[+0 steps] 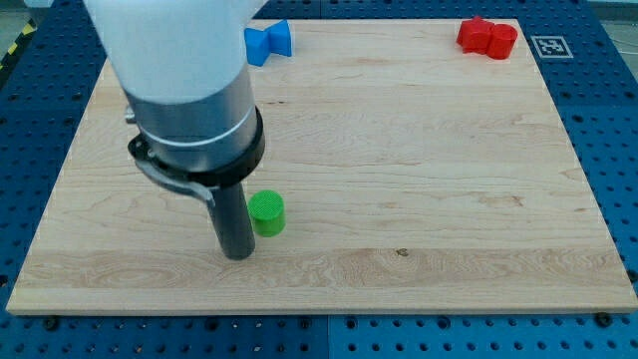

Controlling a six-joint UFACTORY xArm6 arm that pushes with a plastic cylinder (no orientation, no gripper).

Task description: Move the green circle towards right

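The green circle (266,212), a small round block, sits on the wooden board (419,150) at the lower left of centre. My tip (237,253) rests on the board just to the left of the green circle and a little below it, close to its edge or touching it. The dark rod rises from the tip into the large white and grey arm body at the view's upper left.
A blue block (267,42), bow-tie shaped, lies at the board's top edge left of centre. A red block (487,38) lies at the top right corner. A black-and-white marker tag (551,46) sits just beyond the board's top right corner.
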